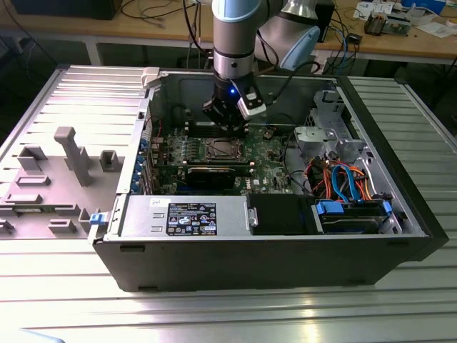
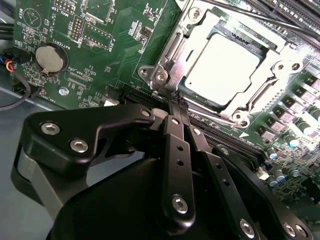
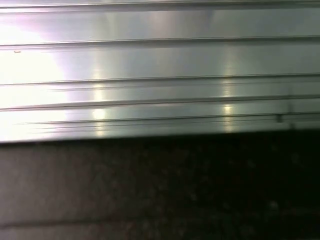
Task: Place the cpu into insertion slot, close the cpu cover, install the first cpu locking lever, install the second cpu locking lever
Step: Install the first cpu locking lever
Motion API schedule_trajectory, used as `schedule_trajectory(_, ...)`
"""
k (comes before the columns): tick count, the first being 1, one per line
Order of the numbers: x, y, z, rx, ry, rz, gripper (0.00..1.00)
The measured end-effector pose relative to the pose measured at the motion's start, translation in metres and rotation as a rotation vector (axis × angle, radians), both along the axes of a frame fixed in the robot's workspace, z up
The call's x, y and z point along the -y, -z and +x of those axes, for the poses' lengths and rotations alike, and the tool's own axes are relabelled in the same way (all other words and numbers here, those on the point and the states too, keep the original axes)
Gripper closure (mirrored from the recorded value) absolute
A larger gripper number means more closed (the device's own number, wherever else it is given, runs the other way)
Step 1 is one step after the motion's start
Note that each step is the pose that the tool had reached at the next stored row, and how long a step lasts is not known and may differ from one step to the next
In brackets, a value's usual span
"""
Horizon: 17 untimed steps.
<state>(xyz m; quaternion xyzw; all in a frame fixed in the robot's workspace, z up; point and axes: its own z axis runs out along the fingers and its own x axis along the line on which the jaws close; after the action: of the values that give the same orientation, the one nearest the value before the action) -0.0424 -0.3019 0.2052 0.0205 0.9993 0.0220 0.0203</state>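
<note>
Seated in the small square insertion slot (image 2: 220, 70) lay the cpu (image 2: 222, 67), a flat square chip with a pale silver-grey metal top, and the thin silver metal cpu cover (image 2: 197, 35) sat folded down around it, its central cut-out framing the chip. Such a chip looked light, stiff and smooth, and the contacts beneath it were probably fragile, so any hold belonged on its edges rather than its face. The cover and its thin wire levers looked springy but firm, best pushed at their free ends.

The black gripper (image 2: 177, 106) had its two fingers pressed together with nothing seen between them, the tips just short of the socket's near corner, beside a screw boss (image 2: 160, 76) of the frame; contact could not be judged. A thin locking lever (image 2: 176, 47) ran along the cover's edge just beyond the tips. Farther off on the green motherboard (image 2: 105, 60) sat a round coin battery (image 2: 51, 57).

In the exterior view the gripper (image 1: 227, 123) hung inside the open computer case (image 1: 285, 264), just over the socket.
</note>
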Motion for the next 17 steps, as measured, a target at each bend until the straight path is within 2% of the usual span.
schedule_trajectory(6,0.0000,-0.0011,0.0000,0.0002,0.000,0.0002,0.89)
schedule_trajectory(11,0.0001,0.0011,0.0000,-0.0007,0.001,-0.0053,0.89)
schedule_trajectory(17,0.0000,0.0017,0.0004,-0.0006,0.002,-0.0054,0.89)
